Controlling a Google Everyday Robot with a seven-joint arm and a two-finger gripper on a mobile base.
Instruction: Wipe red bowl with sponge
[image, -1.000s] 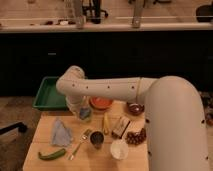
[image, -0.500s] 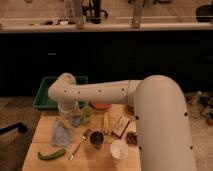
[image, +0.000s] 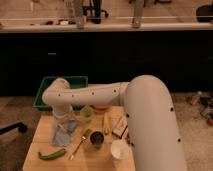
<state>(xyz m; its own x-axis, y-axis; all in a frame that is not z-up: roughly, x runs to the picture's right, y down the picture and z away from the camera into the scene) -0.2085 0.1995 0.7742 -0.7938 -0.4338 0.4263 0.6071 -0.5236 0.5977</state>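
Note:
The red bowl (image: 102, 107) sits at the back of the wooden table (image: 37, 145), mostly hidden behind my white arm (image: 100, 93). A pale blue sponge-like cloth (image: 64, 133) lies on the left part of the table. My gripper (image: 62, 122) hangs down from the arm's left end, right above the blue cloth and well left of the bowl. I cannot tell whether it touches the cloth.
A green bin (image: 49, 87) stands behind the table's left side. On the table are a green cup (image: 86, 114), a banana (image: 106, 123), a dark cup (image: 96, 138), a white cup (image: 119, 148), a fork (image: 79, 144), a green pepper (image: 51, 155) and a snack bar (image: 120, 128).
My arm has swung left, from near the red bowl to over the blue cloth, and the gripper has dropped lower toward it.

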